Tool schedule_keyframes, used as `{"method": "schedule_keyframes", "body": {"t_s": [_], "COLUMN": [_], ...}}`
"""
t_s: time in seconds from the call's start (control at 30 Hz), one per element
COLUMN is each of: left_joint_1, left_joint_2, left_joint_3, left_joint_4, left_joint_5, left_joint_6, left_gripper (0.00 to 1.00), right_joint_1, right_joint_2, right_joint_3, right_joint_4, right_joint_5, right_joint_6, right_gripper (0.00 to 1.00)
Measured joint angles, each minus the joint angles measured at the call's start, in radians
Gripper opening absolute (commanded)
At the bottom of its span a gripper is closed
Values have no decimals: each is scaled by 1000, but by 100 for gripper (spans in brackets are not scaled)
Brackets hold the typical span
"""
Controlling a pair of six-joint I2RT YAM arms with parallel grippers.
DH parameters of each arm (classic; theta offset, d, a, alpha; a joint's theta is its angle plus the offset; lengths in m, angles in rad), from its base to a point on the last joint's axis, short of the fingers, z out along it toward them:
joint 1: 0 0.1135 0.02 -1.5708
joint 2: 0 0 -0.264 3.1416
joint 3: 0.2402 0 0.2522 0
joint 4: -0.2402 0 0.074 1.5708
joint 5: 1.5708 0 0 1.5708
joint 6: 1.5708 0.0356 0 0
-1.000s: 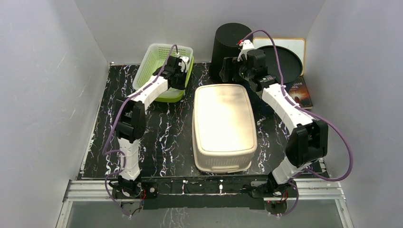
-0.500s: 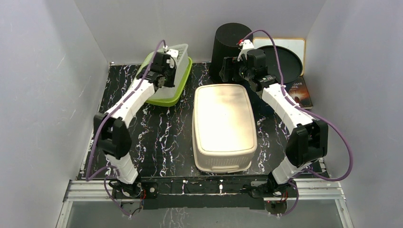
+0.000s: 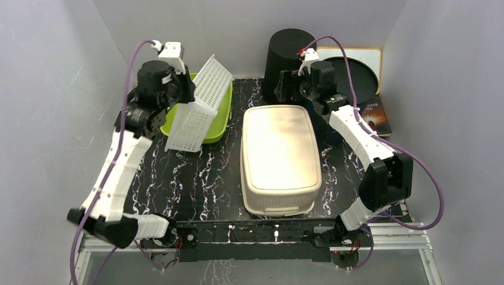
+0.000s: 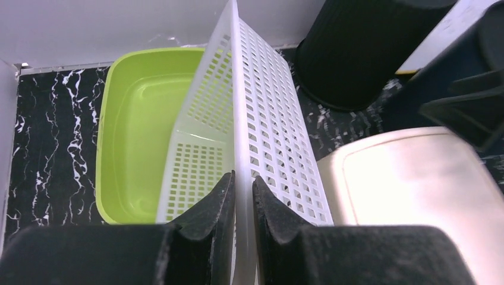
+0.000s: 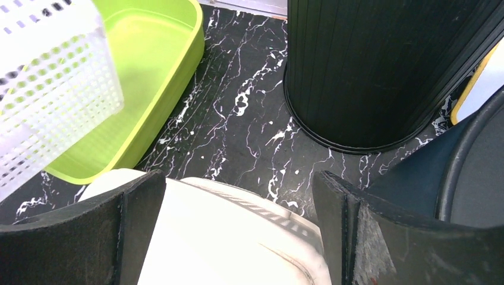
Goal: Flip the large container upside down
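The large cream container (image 3: 278, 157) lies in the middle of the table with its flat base facing up; it also shows in the right wrist view (image 5: 226, 237). My right gripper (image 3: 288, 89) is open and empty, its jaws on either side of the container's far end (image 5: 238, 185), not touching it. My left gripper (image 3: 178, 89) is shut on the rim of a white perforated basket (image 3: 199, 104), holding it tilted on its side above a green tub (image 3: 217, 122). In the left wrist view, the jaws (image 4: 242, 196) pinch the basket's wall (image 4: 267, 119).
A black ribbed bin (image 3: 285, 50) stands upside down at the back, just beyond the right gripper. A dark blue bin with a round black top, a white board behind it and a book (image 3: 375, 116) are at the back right. Grey walls close in on both sides.
My left arm has risen and swung left, lifting the white basket out of the green tub and tipping it onto its side. The right arm and the cream container have not moved.
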Motion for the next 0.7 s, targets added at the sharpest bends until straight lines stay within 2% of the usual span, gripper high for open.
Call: {"method": "schedule_keyframes", "body": {"t_s": [0.2, 0.4, 0.7], "left_joint_1": [0, 0, 0], "left_joint_2": [-233, -456, -565], "left_joint_3": [-62, -198, -257], "left_joint_4": [-3, 2, -112], "left_joint_5": [31, 60, 129], "left_joint_6": [-112, -264, -423], "left_gripper": [0, 0, 0], "right_joint_1": [11, 34, 80], "right_joint_2": [-31, -52, -54], "right_joint_3": [-10, -11, -11], "right_joint_4": [-2, -3, -19], "right_joint_5": [-13, -18, -18], "right_joint_6": [3, 6, 5], "right_gripper": [92, 91, 91]}}
